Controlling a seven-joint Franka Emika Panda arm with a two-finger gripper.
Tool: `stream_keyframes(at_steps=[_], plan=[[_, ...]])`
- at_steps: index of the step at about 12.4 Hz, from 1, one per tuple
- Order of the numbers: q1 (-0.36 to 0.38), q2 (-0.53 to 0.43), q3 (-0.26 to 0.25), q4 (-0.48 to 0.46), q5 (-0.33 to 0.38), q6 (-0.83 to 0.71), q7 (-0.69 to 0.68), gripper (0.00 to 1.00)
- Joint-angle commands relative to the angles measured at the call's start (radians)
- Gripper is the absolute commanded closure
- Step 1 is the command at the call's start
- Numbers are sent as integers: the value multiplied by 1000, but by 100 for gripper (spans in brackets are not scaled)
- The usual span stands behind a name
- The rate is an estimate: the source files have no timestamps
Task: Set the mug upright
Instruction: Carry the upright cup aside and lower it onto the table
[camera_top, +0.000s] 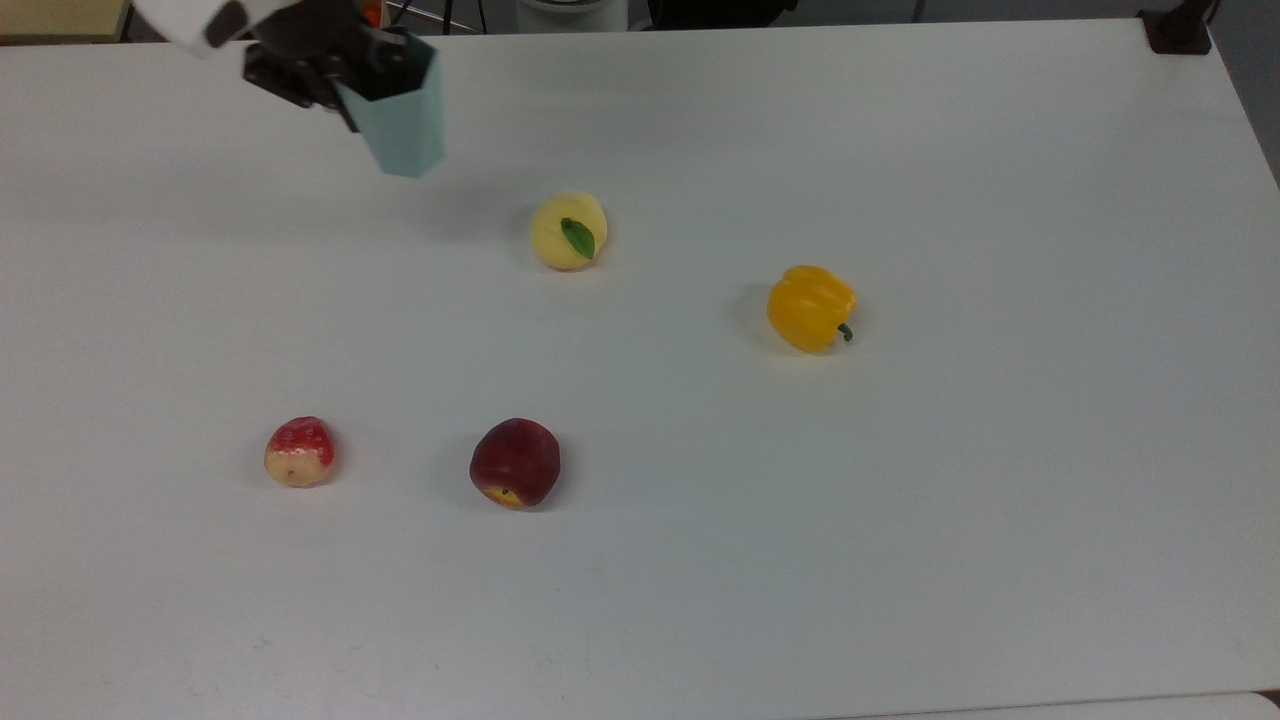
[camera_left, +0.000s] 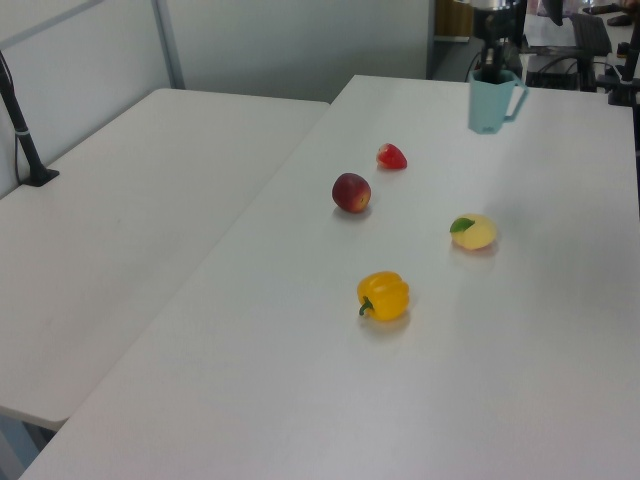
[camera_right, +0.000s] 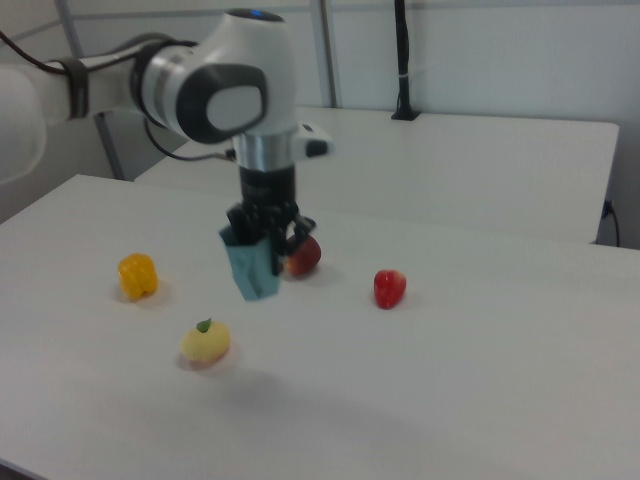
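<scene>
The mug (camera_top: 400, 120) is held upright, rim uppermost, above the white worktop (camera_top: 900, 500) near the top view's far left corner; in the left view a handle is seen on the mug's right side. The jaws (camera_right: 262, 238) are closed on the mug's rim wall. A pale yellow fruit with a green leaf (camera_top: 568, 231), a yellow bell pepper (camera_top: 811, 307), a dark red peach (camera_top: 515, 463) and a strawberry (camera_top: 300, 452) are spread well apart on the worktop.
</scene>
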Motion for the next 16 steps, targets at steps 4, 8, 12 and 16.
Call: stream_keyframes(at_steps=[4, 8, 12, 16], plan=[[-20, 51, -146, -179, 23, 207, -237, 100], [-17, 172, -141, -178, 26, 319, -237, 100], [-14, 212, -132, -175, 28, 339, -237, 100], [-11, 208, -132, -173, 46, 334, -231, 30]])
